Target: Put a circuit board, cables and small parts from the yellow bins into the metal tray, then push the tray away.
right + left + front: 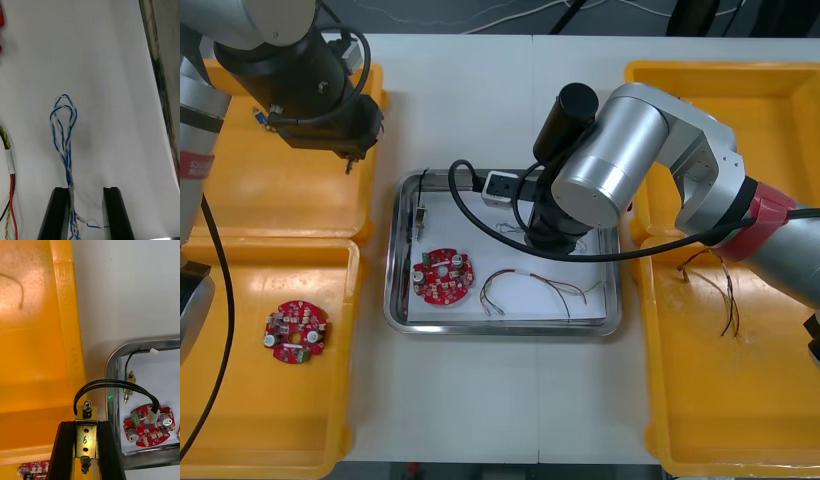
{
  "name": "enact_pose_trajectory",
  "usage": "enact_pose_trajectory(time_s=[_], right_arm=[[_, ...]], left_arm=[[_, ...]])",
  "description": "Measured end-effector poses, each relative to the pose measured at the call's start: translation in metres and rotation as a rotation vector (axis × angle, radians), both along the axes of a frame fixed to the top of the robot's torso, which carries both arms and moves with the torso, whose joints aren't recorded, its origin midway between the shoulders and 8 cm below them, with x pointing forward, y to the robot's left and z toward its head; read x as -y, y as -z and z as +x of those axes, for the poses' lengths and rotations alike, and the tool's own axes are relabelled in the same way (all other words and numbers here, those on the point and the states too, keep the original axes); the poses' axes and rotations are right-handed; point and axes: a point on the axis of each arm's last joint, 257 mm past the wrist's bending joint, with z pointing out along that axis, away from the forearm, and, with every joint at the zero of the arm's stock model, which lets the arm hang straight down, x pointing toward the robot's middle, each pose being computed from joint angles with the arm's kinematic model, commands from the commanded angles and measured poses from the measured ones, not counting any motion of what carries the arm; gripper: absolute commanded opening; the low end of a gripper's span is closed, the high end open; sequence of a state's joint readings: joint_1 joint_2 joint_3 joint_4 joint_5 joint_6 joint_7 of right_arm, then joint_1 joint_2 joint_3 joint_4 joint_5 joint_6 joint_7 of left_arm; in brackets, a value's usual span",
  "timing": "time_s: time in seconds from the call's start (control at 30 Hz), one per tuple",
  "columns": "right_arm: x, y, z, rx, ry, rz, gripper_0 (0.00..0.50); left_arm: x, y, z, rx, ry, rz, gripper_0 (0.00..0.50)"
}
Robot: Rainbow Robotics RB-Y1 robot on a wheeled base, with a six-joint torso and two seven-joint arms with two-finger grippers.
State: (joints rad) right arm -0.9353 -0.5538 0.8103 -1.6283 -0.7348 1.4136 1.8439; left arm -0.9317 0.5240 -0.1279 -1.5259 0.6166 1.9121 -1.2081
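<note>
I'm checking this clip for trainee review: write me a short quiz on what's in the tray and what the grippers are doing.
1. True or false: one circuit board lies in the metal tray.
2. The left gripper, at a yellow bin rim, is shut on: A) a small metal part with a black cable; B) a circuit board; C) nothing.
3. Which cable lies between the open fingers of the right gripper, over the tray?
Key: 1 true; 2 A; 3 the twisted blue and white cable.
</note>
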Motion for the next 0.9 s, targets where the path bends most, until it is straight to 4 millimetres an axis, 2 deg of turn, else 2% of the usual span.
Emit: enact_pose_trajectory(time_s=[0.57,0.9], right_arm=[[0.004,-0.002,0.000,-0.005,0.011,-0.010,0.500],[0.018,-0.022,0.010,-0.002,0.064,0.011,0.500]], left_arm=[[-0.001,0.000,0.001,0.002,-0.004,0.003,0.000],[-0.002,0.000,0.001,0.003,-0.006,0.006,0.000]])
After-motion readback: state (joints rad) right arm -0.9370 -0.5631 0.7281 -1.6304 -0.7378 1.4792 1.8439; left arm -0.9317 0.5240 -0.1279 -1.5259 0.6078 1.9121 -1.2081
